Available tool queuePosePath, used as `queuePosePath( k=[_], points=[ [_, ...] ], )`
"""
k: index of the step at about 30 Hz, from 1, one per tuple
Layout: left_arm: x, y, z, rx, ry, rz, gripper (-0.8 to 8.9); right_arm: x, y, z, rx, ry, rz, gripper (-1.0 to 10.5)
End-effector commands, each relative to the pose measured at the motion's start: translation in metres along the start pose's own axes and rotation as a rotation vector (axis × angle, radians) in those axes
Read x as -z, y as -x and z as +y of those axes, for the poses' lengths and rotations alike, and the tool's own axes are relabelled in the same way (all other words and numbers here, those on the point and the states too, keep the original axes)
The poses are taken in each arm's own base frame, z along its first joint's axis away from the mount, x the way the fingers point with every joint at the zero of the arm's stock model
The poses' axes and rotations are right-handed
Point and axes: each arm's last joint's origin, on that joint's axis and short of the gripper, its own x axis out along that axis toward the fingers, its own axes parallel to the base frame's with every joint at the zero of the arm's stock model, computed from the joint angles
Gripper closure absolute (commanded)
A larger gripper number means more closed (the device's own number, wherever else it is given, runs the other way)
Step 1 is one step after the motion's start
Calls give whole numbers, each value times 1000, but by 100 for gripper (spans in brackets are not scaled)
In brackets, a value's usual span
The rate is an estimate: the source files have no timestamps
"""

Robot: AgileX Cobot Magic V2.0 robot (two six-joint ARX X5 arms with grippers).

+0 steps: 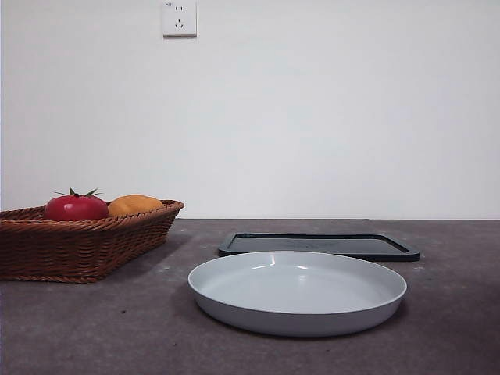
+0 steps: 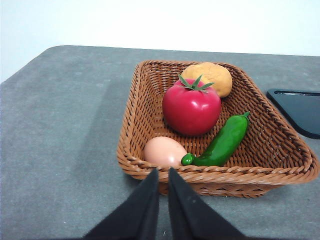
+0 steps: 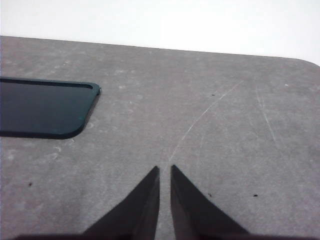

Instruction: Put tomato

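The glossy red tomato [image 1: 75, 207] with a green stem lies in a brown wicker basket [image 1: 86, 248] at the left of the table. In the left wrist view the tomato [image 2: 191, 107] sits in the middle of the basket [image 2: 135, 110]. My left gripper [image 2: 163, 171] is shut and empty, hovering just outside the basket's near rim. My right gripper [image 3: 165, 168] is shut and empty above bare grey table, away from the tomato. Neither arm shows in the front view.
An orange-yellow fruit [image 2: 211, 77], a green pepper [image 2: 221, 143] and a pale egg [image 2: 164, 151] share the basket. A light grey round plate [image 1: 297, 291] lies front centre. A flat black tray [image 1: 319, 245] lies behind it, also in the right wrist view [image 3: 42, 106].
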Motion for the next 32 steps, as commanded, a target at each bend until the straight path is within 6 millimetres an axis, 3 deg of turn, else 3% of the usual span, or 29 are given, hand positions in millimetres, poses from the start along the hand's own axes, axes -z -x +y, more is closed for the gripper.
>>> queuePosePath(
  k=[1, 7, 13, 22, 32],
  points=[
    [7, -2, 1, -5, 0, 28, 798, 1, 0, 0, -4, -44, -2, 917],
    [6, -2, 0, -4, 2, 21, 798, 0, 0, 0, -11, -64, -7, 932],
    [-17, 6, -1, 7, 141, -50, 798, -17, 5, 0, -17, -179, -56, 933],
    [-74, 28, -4, 28, 211, -165, 798, -69, 27, 1, -76, -303, -92, 935],
    [-144, 24, -13, 195, 209, 13, 798, -131, 32, 8, -277, -294, 93, 935]
  ],
)
